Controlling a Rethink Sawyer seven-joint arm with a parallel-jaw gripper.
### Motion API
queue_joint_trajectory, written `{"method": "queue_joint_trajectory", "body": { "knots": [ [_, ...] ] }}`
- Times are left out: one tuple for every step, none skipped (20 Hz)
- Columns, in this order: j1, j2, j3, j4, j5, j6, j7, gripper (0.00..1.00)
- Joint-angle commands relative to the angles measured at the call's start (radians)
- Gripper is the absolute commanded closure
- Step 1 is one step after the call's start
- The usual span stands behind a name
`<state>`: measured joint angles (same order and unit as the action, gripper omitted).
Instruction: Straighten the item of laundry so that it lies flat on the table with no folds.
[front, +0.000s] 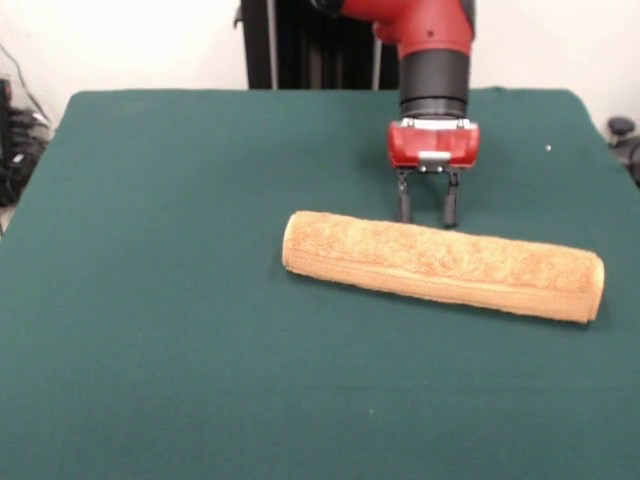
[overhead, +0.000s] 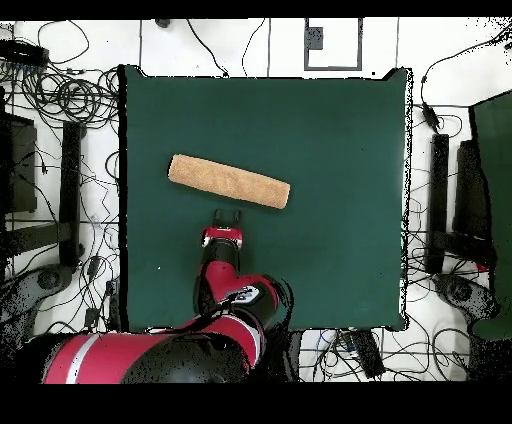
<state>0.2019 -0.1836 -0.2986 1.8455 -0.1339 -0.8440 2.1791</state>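
As seen from the front, the towel (front: 443, 265) lay on the green felt tabletop (front: 180, 330) as a long folded bundle, its long axis running across the picture. The gripper (front: 426, 213) stood just behind its middle, jaws parted and empty. Overhead, the towel (overhead: 229, 181) lay left of centre, slightly slanted, directly beyond the gripper (overhead: 227, 216). Its orange-tan terry looked thick and soft.
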Motion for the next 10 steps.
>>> {"method": "queue_joint_trajectory", "body": {
  "knots": [
    [0.023,0.081,0.137,-0.127,0.052,-0.011,0.112,0.00],
    [0.030,0.081,0.133,-0.120,0.068,-0.021,0.114,0.00],
    [0.037,0.081,0.129,-0.113,0.084,-0.031,0.115,0.00],
    [0.041,0.081,0.127,-0.107,0.097,-0.038,0.117,0.00],
    [0.050,0.082,0.122,-0.100,0.118,-0.052,0.116,0.00],
    [0.053,0.083,0.121,-0.097,0.128,-0.057,0.118,0.00],
    [0.057,0.084,0.120,-0.094,0.138,-0.062,0.119,0.00],
    [0.060,0.084,0.119,-0.093,0.143,-0.064,0.118,0.00],
    [0.063,0.084,0.118,-0.092,0.147,-0.063,0.118,0.00],
    [0.064,0.082,0.117,-0.091,0.149,-0.062,0.117,0.00]
  ]
}}
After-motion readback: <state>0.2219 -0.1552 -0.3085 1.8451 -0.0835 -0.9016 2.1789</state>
